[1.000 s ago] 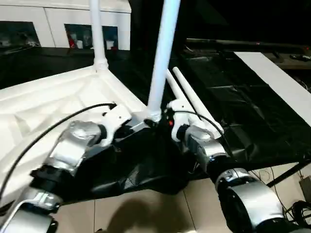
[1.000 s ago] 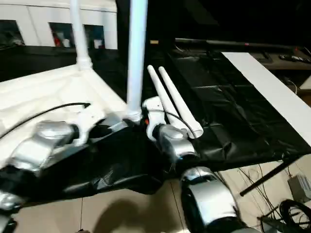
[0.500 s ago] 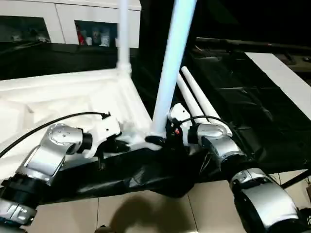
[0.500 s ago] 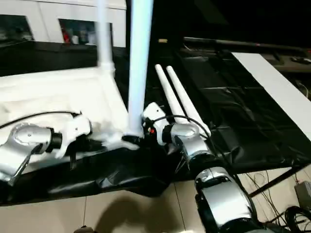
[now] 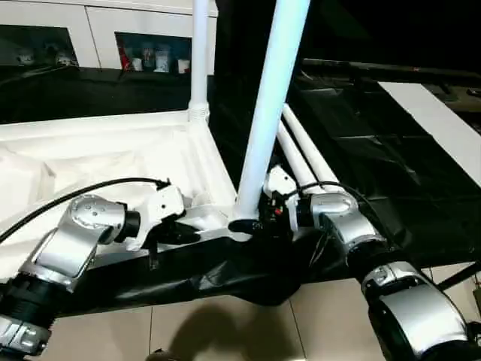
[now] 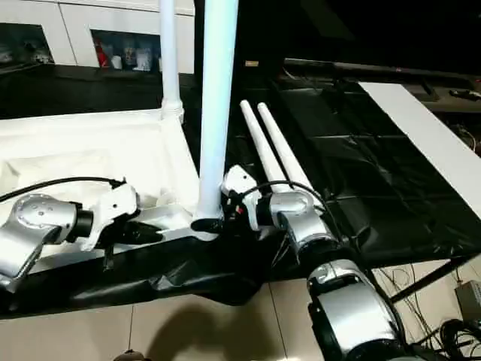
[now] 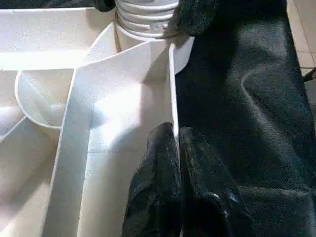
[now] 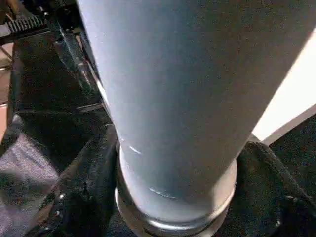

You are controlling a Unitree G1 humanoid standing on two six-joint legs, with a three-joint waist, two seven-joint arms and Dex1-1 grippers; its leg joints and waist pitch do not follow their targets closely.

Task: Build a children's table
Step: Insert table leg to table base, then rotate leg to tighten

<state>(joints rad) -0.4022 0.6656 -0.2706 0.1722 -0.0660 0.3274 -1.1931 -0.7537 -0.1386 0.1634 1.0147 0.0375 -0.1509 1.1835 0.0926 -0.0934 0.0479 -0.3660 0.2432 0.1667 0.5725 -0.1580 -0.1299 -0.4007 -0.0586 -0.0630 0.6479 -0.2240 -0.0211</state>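
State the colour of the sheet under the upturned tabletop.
Black, a glossy creased sheet; it shows best in the right eye view.

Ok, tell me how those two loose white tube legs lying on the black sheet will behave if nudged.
The two loose white tapered tube legs are round and smooth, so they would probably roll sideways. Their taper suggests they would curve rather than roll straight. They look like hollow plastic, likely light and stiff, and the wrinkled black plastic sheet may slow them.

The left gripper (image 7: 175,148) has its two black fingers pressed together, the silver forearm reaching in from 8 o'clock. The right gripper (image 5: 252,225) points toward 9 o'clock, its fingers (image 8: 84,197) closing around the base of an upright white leg, the forearm rising from 5 o'clock.
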